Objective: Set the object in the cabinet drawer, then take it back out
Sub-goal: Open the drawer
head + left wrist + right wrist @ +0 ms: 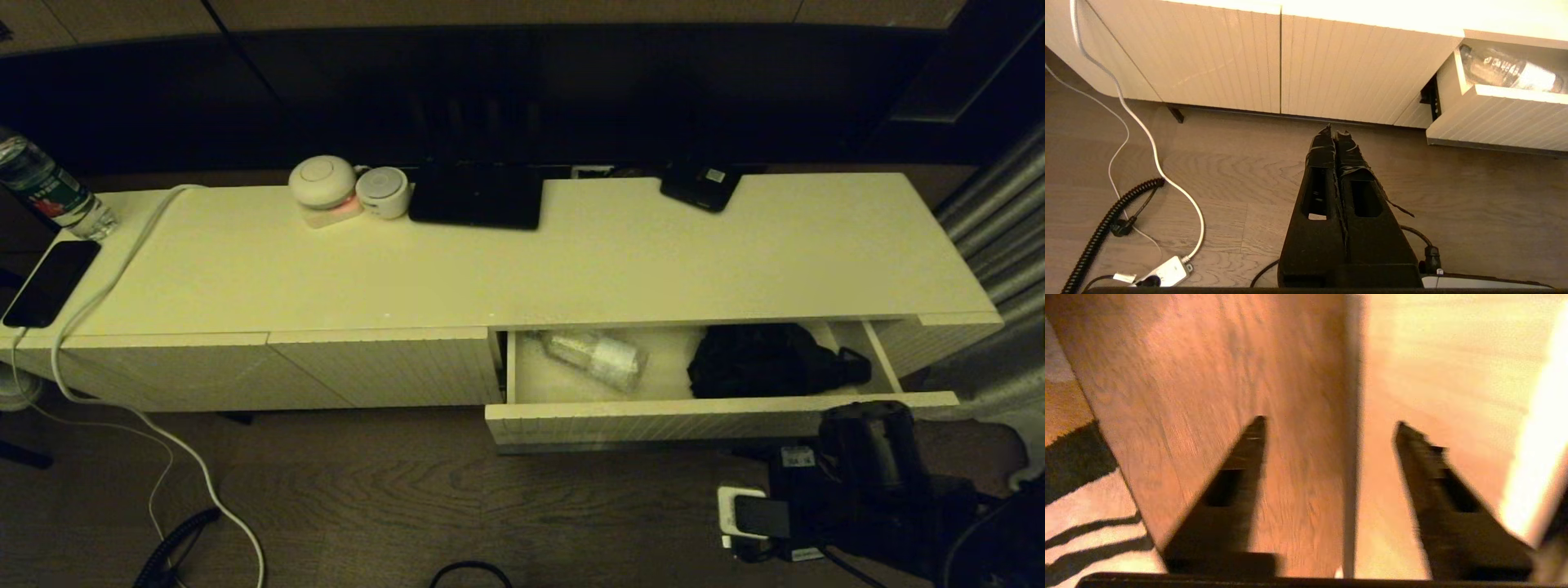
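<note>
Drawer (718, 416) of the cabinet (490, 269) stands open, bottle (594, 357) inside; right claw (1327, 433) spread, empty, below it; left claw (1336, 132) pressed together.

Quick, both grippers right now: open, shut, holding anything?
Left gripper: shut, empty, parked above the floor in front of the cabinet.
Right gripper: open, empty, low beside the open cabinet drawer.

Dim warm yellowish light; right wrist view smeared with motion blur
</note>
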Controlling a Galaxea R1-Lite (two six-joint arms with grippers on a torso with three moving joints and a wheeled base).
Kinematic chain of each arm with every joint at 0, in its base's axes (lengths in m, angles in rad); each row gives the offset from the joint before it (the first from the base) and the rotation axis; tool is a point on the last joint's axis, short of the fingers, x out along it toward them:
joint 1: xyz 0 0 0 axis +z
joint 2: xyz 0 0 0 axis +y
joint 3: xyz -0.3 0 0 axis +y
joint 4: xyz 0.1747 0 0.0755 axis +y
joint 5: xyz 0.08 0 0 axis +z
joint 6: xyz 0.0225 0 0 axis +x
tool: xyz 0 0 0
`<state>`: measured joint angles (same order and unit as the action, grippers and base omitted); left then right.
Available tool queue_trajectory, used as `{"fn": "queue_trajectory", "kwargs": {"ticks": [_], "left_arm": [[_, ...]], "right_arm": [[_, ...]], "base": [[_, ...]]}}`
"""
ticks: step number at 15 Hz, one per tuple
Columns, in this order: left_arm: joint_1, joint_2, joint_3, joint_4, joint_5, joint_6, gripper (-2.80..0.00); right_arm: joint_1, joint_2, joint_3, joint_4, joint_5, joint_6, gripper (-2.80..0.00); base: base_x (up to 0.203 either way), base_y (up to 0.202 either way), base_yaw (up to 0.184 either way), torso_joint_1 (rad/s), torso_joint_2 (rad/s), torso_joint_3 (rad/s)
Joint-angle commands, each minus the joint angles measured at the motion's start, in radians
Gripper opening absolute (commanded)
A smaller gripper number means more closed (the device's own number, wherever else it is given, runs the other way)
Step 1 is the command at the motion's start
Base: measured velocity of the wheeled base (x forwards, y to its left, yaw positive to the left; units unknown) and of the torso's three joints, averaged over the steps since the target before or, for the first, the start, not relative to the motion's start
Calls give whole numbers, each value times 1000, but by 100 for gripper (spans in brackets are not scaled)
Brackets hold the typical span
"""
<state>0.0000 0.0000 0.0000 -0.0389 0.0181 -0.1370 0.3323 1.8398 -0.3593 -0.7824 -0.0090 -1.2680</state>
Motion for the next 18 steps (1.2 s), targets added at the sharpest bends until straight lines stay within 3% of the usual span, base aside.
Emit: {"fn": "queue_trajectory", "kwargs": {"ticks": [1, 4, 6, 8, 14, 18], "left_arm": [[0, -2, 0, -1, 0, -1, -280], [0, -2, 0, -1, 0, -1, -280], [0, -2, 0, -1, 0, -1, -280], [0, -2, 0, 0, 0, -1, -280], [0, -2, 0, 0, 0, -1, -280], [0, -2, 0, -1, 0, -1, -280]], "right_arm": [[-5, -239, 48, 49, -21, 17, -280], [-15, -449, -17, 321, -81, 95, -280], [-17, -495, -171, 530, -100, 140, -280], [-19, -474, -289, 639, -109, 173, -280], [-63, -210, -474, 664, -143, 213, -280], [-70, -83, -581, 674, -172, 288, -280]], "base": [[0, 0, 0, 0, 0, 0], [0, 0, 0, 0, 0, 0], [0, 0, 0, 0, 0, 0], [0, 0, 0, 0, 0, 0], [0, 0, 0, 0, 0, 0], [0, 0, 0, 0, 0, 0]]}}
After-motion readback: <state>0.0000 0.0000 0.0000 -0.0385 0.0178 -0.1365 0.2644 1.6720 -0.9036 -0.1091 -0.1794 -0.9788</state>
